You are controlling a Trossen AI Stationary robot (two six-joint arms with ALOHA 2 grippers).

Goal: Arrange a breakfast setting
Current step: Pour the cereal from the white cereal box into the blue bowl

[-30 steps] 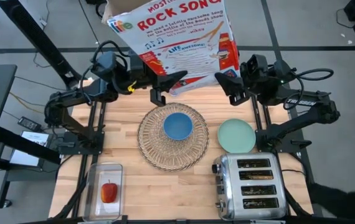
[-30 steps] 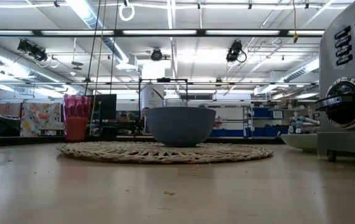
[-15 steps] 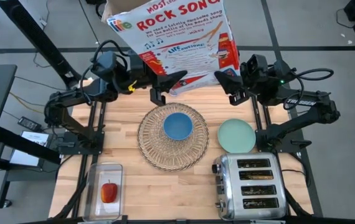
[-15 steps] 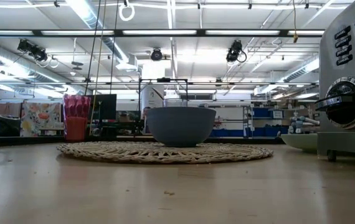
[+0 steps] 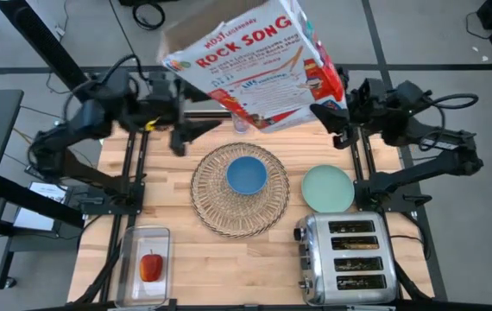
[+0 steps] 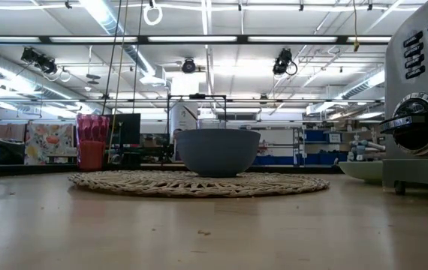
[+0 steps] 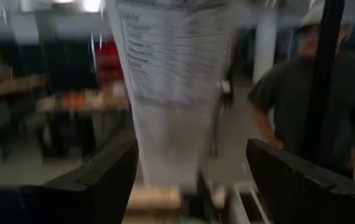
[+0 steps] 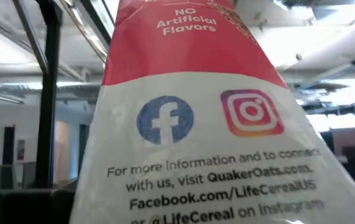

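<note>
A Life cereal box point(image 5: 255, 60) hangs in the air over the table's far edge, its printed face up and tilted. My right gripper point(image 5: 331, 121) is shut on its right end. My left gripper point(image 5: 196, 134) is open and empty, left of the box and apart from it. It sees the box's narrow side point(image 7: 171, 93) ahead. The blue bowl point(image 5: 247, 175) sits on the round straw placemat point(image 5: 220, 212). The mint-green plate point(image 5: 328, 188) lies to its right. The red apple point(image 5: 151, 266) lies in a clear tub. Spoon and toast are not seen. My right gripper holds the cereal box by its right end, near the lower corner point(image 5: 332, 97), coming level from the table's right side. Its wrist view is filled by the box's narrow end panel point(image 8: 196, 186), and the fingers themselves do not show there. The box is clear of the table, tilted.
The chrome four-slot toaster point(image 5: 347, 259) stands at the near right, in front of the plate. The clear tub point(image 5: 145, 246) is at the near left. A small glass point(image 5: 240, 126) stands under the box. A person point(image 7: 289, 99) stands beyond the table.
My left gripper has drawn back toward the table's left edge, away from the cereal box. The box has turned about in my right gripper's hold and shifted a little toward the right. My right gripper has moved slightly right with it.
</note>
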